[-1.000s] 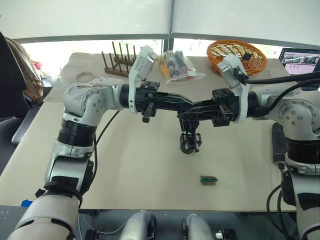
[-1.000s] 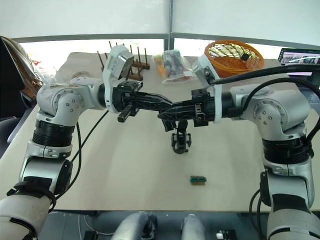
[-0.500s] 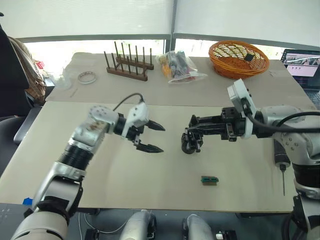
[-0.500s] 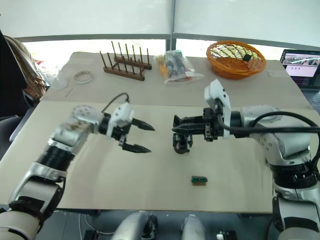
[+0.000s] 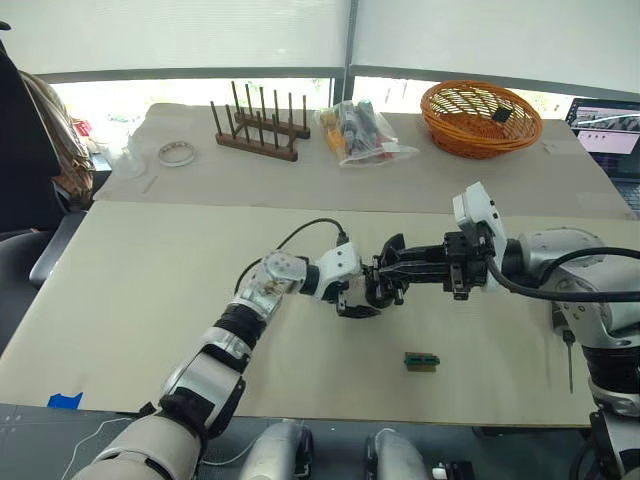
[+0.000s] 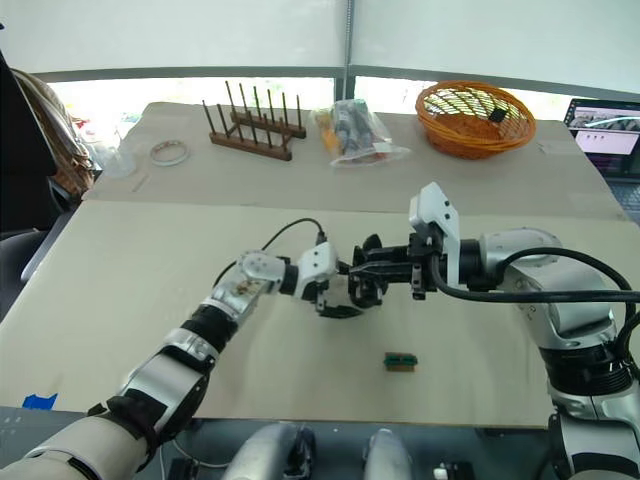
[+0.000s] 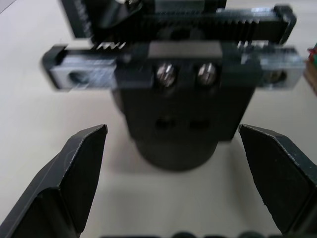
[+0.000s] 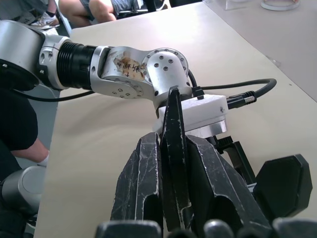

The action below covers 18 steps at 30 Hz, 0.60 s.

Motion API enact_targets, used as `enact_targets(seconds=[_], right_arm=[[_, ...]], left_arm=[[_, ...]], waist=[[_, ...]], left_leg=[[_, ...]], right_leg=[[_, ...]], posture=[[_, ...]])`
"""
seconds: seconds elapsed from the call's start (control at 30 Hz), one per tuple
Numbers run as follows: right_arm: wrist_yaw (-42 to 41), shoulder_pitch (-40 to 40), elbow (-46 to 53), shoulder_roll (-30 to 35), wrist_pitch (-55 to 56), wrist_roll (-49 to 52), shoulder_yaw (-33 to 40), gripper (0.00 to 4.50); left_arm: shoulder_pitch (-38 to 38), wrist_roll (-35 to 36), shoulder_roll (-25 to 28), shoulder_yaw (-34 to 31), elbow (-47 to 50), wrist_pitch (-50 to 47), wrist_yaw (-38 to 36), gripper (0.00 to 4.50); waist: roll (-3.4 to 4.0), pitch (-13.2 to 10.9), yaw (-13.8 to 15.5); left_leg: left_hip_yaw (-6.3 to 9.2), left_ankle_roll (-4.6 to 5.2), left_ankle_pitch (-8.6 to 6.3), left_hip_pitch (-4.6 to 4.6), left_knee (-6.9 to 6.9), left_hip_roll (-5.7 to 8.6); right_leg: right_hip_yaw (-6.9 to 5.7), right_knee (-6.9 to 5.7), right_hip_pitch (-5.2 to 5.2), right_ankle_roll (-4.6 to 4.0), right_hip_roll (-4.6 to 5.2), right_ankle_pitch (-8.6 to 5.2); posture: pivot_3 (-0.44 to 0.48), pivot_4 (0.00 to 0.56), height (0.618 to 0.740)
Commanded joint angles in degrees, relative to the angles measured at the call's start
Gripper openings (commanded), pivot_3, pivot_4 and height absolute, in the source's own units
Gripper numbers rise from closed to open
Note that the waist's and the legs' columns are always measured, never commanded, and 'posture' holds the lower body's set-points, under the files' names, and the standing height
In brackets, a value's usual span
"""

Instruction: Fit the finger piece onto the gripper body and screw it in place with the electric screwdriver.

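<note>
While the right claw point(image 8: 171, 148) grips the finger piece point(image 8: 173, 144), the left claw point(image 7: 173, 163) gapes around the gripper body point(image 7: 173, 99); fitting and screwing remain.

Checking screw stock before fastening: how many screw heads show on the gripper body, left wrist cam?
2: both silver screw heads sit side by side on the black blocky gripper body, one beside the other. More may be hidden.

The small black blocky gripper body point(image 7: 173, 116) is matt plastic with shiny metal screws. The slim black finger piece point(image 8: 173, 148) looks rough-textured. The beige tabletop point(image 5: 150, 290) is smooth and matt.
</note>
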<state>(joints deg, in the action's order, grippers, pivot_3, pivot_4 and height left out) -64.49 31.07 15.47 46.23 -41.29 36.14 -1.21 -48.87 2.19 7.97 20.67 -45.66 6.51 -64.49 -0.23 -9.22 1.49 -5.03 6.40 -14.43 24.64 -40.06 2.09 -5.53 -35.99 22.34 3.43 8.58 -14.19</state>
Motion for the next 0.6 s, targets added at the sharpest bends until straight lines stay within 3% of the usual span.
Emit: enact_targets(seconds=[0.03, 0.13, 0.23, 0.3, 0.33, 0.6], right_arm=[[0.74, -0.06, 1.74, -0.12, 1.56, 0.14, 1.79, 0.34], [1.69, -0.77, 1.11, -0.98, 3.39, -0.88, 1.89, 0.34], [-0.78, -2.51, -0.57, -2.70, 11.33, -3.12, 1.87, 0.34], [-2.13, -3.24, -2.93, -3.55, 14.17, -3.61, 1.96, 0.34], [-2.78, -3.34, -4.65, -3.92, 15.93, -4.38, 1.78, 0.34], [-8.52, -3.61, -12.43, -6.51, 26.13, -7.83, 0.14, 0.34]], left_arm=[[-1.20, -0.39, -1.21, -1.16, -0.42, 1.58, 0.36, 4.50], [-1.65, -0.39, -2.17, -1.60, -1.89, 2.34, 0.37, 4.50], [-2.02, -0.89, -2.61, -1.97, -4.37, 5.65, 0.48, 3.66], [-2.54, -1.14, -2.69, -2.43, -6.41, 6.57, 0.43, 2.64], [-2.84, -1.33, -2.68, -2.67, -7.45, 6.98, 0.38, 2.34], [-3.20, -2.77, -2.04, -2.61, -9.85, 9.75, -3.13, 2.33]], waist=[[0.00, 0.00, 0.00], [0.00, 0.00, 0.02], [0.00, 0.00, 0.06], [0.00, 0.00, 0.03], [0.00, 0.00, 0.02], [0.00, 0.00, -0.66]], left_leg=[[0.01, 0.00, 0.00, 0.00, -0.01, -0.01], [0.04, 0.00, 0.00, 0.00, -0.03, -0.01], [0.05, 0.00, 0.00, 0.00, -0.03, 0.00], [0.06, 0.00, 0.00, 0.00, -0.02, 0.03], [0.05, 0.00, 0.00, 0.00, -0.03, 0.03], [0.04, 0.00, 0.00, -0.01, -0.01, 0.00]], right_leg=[[0.00, 0.00, 0.01, 0.00, 0.00, 0.00], [0.00, 0.01, 0.00, 0.00, 0.04, 0.00], [-0.01, 0.02, 0.00, 0.00, 0.04, 0.00], [-0.04, 0.02, -0.01, 0.00, 0.02, 0.00], [-0.04, 0.01, -0.01, 0.00, 0.02, 0.00], [-0.06, -0.07, 0.00, 0.00, -0.04, 0.00]], posture=[[0.000, 0.150, 0.740], [0.000, 0.150, 0.740], [0.000, 0.150, 0.740], [0.000, 0.150, 0.740], [0.000, 0.150, 0.740], [0.000, 0.150, 0.740]])
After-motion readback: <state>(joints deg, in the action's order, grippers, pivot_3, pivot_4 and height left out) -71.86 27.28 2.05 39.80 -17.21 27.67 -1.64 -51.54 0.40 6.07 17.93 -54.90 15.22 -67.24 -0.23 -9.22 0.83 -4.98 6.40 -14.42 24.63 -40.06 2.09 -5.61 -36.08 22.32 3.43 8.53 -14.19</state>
